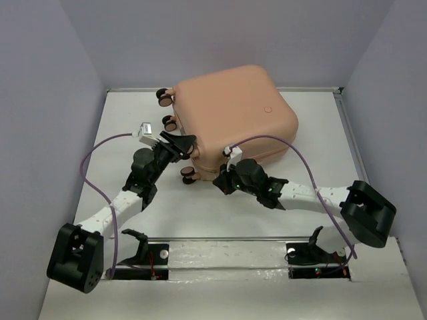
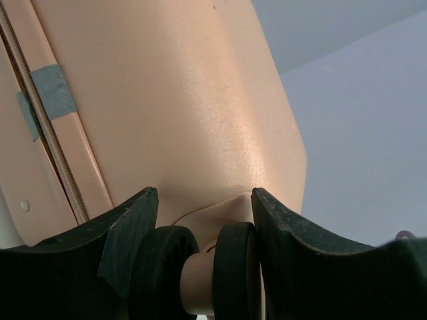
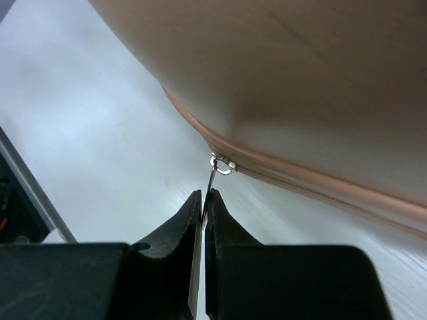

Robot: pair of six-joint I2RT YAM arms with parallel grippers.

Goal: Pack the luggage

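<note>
The peach-pink luggage (image 1: 233, 113) lies closed and flat at the middle back of the table, its caster wheels toward the left. My left gripper (image 1: 181, 147) is shut on one caster wheel (image 2: 200, 270) at the luggage's near left corner, its fingers (image 2: 127, 233) outside the two black discs. My right gripper (image 1: 222, 180) is at the luggage's near edge, shut on the metal zipper pull (image 3: 212, 175) that hangs from the zipper seam (image 3: 300, 177). The shell also fills the left wrist view (image 2: 180, 100) and the right wrist view (image 3: 300, 73).
Other caster wheels (image 1: 164, 97) stick out at the luggage's left side, one (image 1: 189, 175) near the front. Grey walls close in the white table (image 1: 120, 133) at the left, back and right. A rail with two brackets (image 1: 227, 257) runs along the near edge.
</note>
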